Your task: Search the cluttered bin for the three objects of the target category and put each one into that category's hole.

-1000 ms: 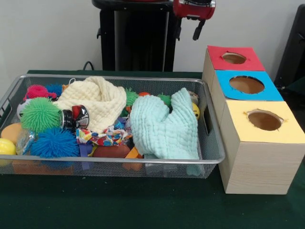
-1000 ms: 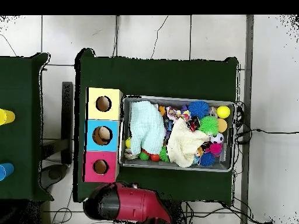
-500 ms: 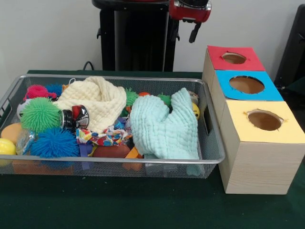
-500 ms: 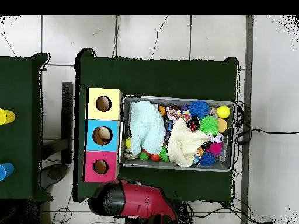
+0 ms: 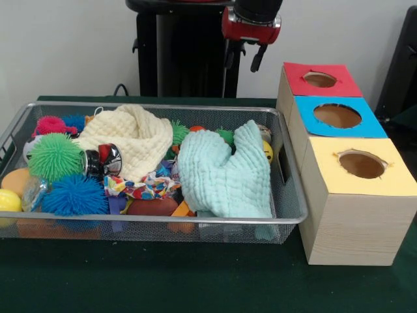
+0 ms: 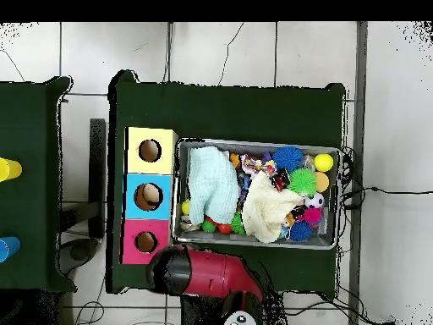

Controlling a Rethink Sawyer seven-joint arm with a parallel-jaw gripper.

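Hanging high behind bin [image 5: 163,225], fingers [image 5: 256,60] spread.

You'll see the pincer [image 5: 242,57] has dropped lower and slid toward 9 o'clock in the front view, while overhead the arm [image 6: 203,272] has swung toward 1 o'clock, closer to the wire bin [image 6: 258,241].

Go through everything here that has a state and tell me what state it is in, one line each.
gripper: open, empty, raised behind the bin
wire bin: full of clutter
mint cloth: crumpled, draped over toys
cream cloth: crumpled, lying on toys
red hole: open
blue hole: open
yellow hole: open
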